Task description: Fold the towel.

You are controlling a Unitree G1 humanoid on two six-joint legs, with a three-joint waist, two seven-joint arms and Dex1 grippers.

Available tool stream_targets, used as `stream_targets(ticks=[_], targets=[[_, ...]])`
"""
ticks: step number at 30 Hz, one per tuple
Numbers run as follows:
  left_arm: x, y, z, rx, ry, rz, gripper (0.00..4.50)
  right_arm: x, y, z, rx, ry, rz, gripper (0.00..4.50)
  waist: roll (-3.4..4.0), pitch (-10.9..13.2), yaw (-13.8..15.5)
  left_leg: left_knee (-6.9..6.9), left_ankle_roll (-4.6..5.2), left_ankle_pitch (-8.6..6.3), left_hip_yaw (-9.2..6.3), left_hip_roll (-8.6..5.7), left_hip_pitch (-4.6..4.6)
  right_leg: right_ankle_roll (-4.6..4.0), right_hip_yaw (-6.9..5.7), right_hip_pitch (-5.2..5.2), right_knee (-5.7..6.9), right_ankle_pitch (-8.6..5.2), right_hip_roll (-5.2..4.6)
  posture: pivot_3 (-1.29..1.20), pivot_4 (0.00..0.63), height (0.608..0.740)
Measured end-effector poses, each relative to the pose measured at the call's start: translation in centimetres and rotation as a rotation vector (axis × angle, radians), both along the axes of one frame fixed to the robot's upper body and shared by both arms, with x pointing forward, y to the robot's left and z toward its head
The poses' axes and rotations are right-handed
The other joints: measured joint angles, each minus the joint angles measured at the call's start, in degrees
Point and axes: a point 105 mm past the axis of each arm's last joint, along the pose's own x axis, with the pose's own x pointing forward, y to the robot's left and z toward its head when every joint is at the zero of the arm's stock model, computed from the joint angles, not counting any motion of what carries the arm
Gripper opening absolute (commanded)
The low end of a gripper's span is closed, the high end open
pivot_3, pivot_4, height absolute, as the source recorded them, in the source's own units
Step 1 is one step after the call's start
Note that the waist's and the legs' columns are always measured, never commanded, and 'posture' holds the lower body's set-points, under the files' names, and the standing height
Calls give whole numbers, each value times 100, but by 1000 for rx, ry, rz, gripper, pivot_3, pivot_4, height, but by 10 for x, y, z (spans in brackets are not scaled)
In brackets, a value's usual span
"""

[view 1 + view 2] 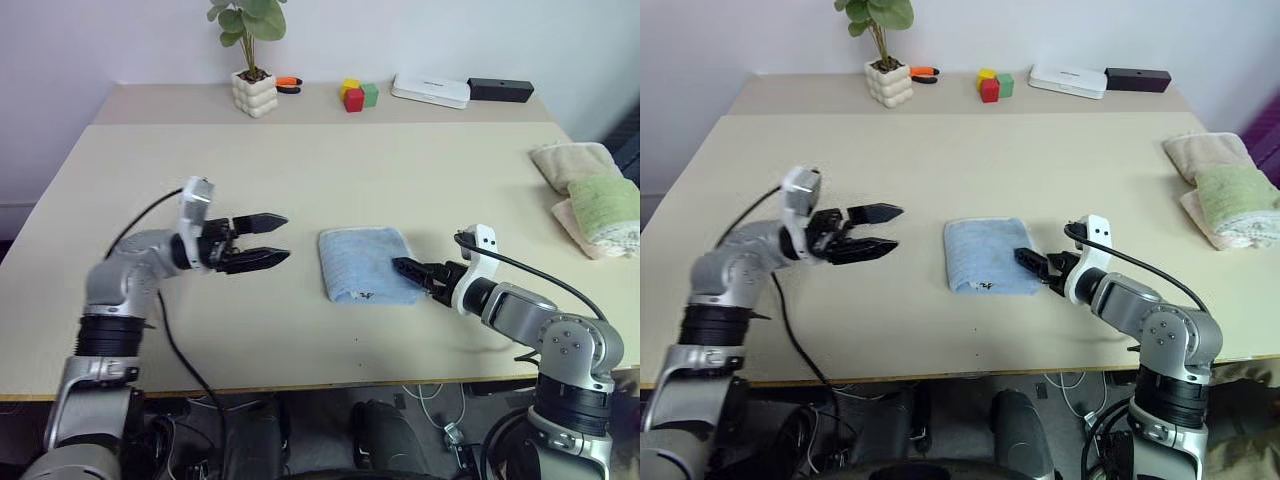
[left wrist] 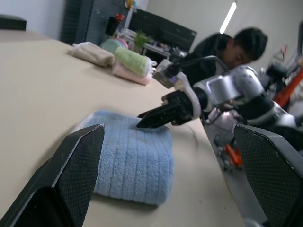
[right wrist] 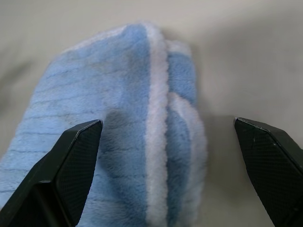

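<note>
Towel (image 1: 366,264) lies folded into a small blue block w/ whitish trim. L pincer (image 1: 272,238) spread, level, off to its side. R pincer (image 1: 403,267) spread at towel's edge.

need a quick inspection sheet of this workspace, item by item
surface: beige table, a second tabletop butted against its far edge
job's things: light-blue towel lies folded into a compact rectangle at the table's middle, a small dark print at its near edge
clutter: folded beige towel and green towel stacked at the right edge; potted plant, coloured blocks, white box, black box along the back
grippers: left tool open, raised left of the towel; right tool open, tips at the towel's right edge
cables: black cable from the left arm
surroundings: white wall; a person behind the right arm
</note>
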Motion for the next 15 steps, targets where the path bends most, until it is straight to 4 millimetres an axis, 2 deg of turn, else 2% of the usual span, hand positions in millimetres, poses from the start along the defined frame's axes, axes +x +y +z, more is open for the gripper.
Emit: stream_targets(ticks=[3, 5, 8, 10, 11, 15], targets=[[-1, -6, 1, -6, 22, -6, 4500, -4, 15, -2, 54, 16, 49, 3657, -2, 0, 0, 1, 0, 0, -1, 0, -1, 1, 0, 1, -1, 0, 0, 0, 150, 735], [-4, -14, 6, -14, 12, -20, 4500, -6, 22, -5, 76, 33, 70, 2840, -2, 0, 2, 1, 0, 0, -1, 0, -2, 1, 1, 1, -1, 1, 0, 0, 150, 735], [-12, -26, 14, -33, -8, -62, 4500, -10, 36, -10, 119, 65, 114, 1217, 0, 1, 0, 0, 0, 0, 0, 0, -2, 2, 1, -1, -1, 1, 0, 0, 150, 735], [-13, -27, 14, -33, -11, -65, 4500, -10, 39, -11, 125, 72, 122, 230, 2, 2, -5, 0, 0, 0, 1, -1, -1, 2, 1, -2, -1, 1, 0, 0, 150, 735], [-13, -26, 12, -31, -5, -58, 4500, -9, 39, -10, 124, 70, 121, 23, 1, 2, -5, 0, 0, 0, 1, -1, -1, 2, 1, -2, -1, 1, 0, 0, 150, 735], [-11, -21, 3, -23, 27, -35, 4500, -2, 33, -10, 130, 55, 75, 23, 1, 2, 10, 2, 0, 0, 1, -2, -3, 2, 1, -2, -1, 1, 0, 0, 150, 735]])
